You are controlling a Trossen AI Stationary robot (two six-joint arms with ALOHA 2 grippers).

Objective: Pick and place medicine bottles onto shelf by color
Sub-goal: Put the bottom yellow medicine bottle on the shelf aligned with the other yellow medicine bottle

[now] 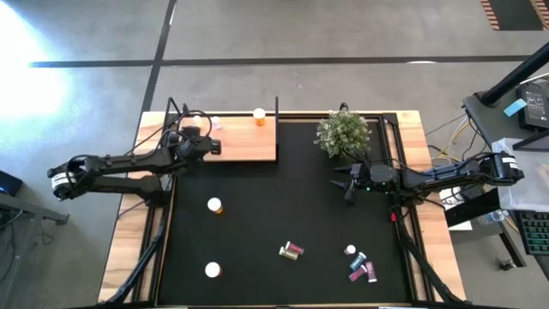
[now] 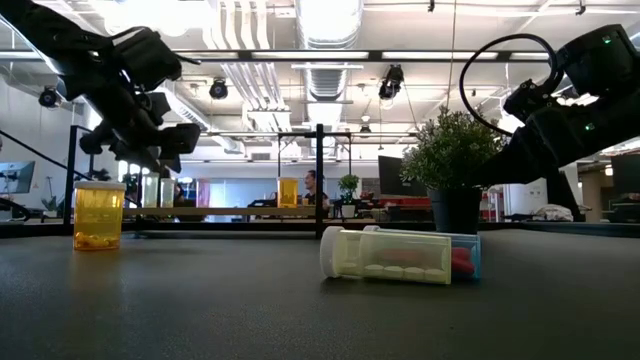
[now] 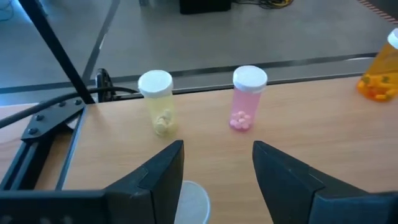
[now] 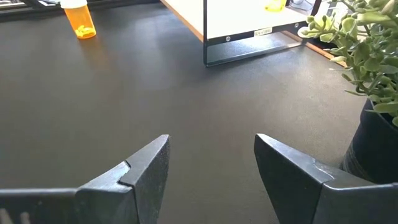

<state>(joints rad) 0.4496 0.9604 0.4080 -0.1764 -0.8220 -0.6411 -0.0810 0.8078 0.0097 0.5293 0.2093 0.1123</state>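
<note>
Left end effector (image 3: 217, 168) hovers over the shelf (image 3: 298, 124) (fingers parted).

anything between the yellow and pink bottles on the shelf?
No. Left wrist view shows bare shelf wood between the yellow bottle and pink bottle.

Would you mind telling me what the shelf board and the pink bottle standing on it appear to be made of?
The shelf looks like light wood or wood laminate with a matte finish: pale grain lines run along it. The pink bottle seems to be clear tinted plastic, since the small pills inside show through its wall. Its cap looks like opaque white plastic, smooth and slightly glossy.
</note>
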